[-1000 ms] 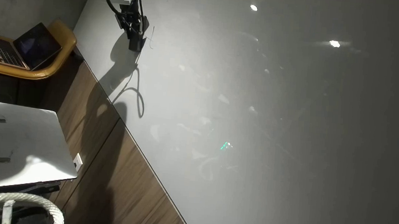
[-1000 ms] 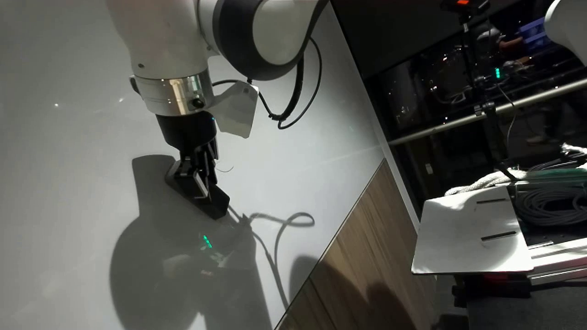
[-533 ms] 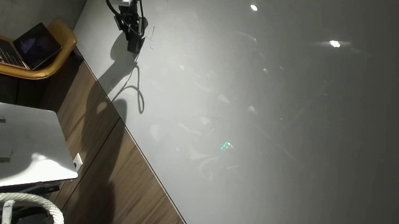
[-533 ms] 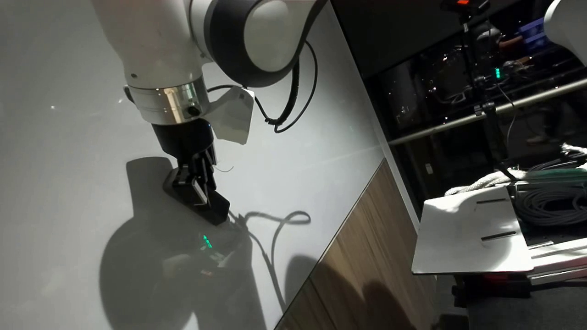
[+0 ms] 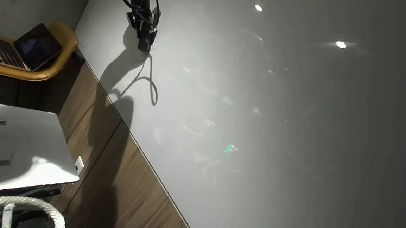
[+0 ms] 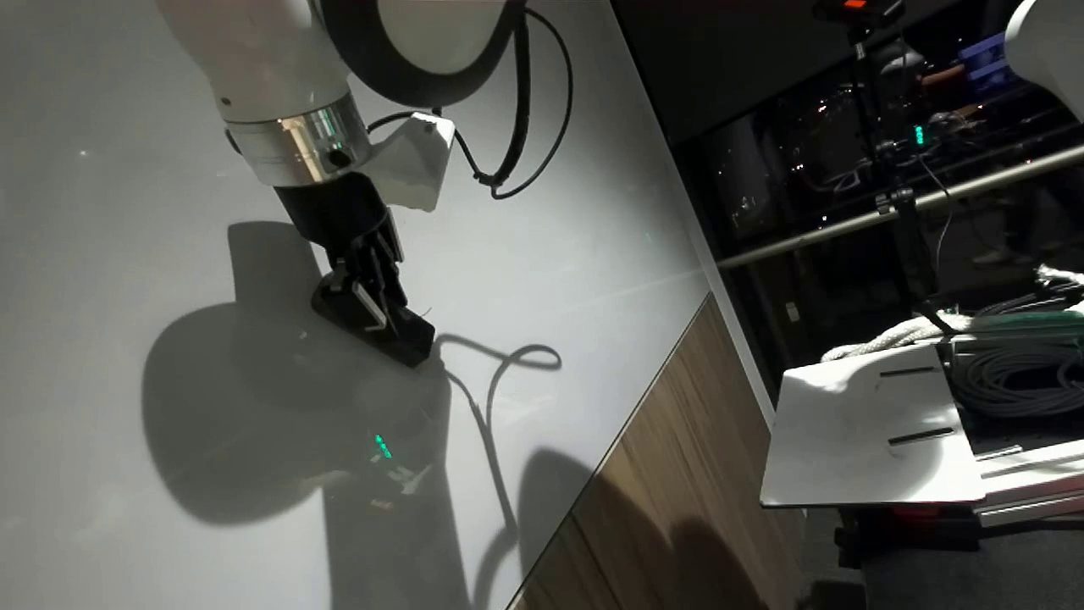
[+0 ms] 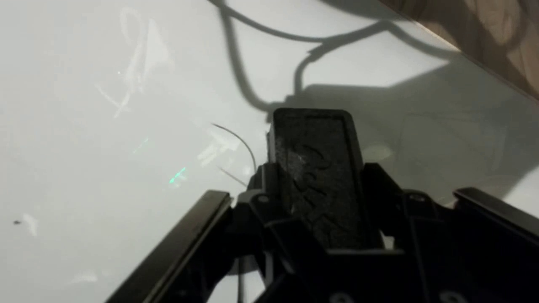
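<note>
Done with grabbing: pinching the black block (image 7: 318,160) in the gripper (image 7: 321,187), end toward twelve o'clock in the wrist view. Can see thin dark lines (image 7: 241,140) left on the white surface (image 7: 63,168), at ten o'clock from there.

We note: block (image 7: 322,160) black, squiggled darker across its face; board (image 5: 289,204) grey-white, palely smudged; panelling (image 5: 142,188) brown, grain-streaked; chair (image 5: 64,36) mustard-yellow; rope (image 5: 28,202) off-white, twist-patterned.
</note>
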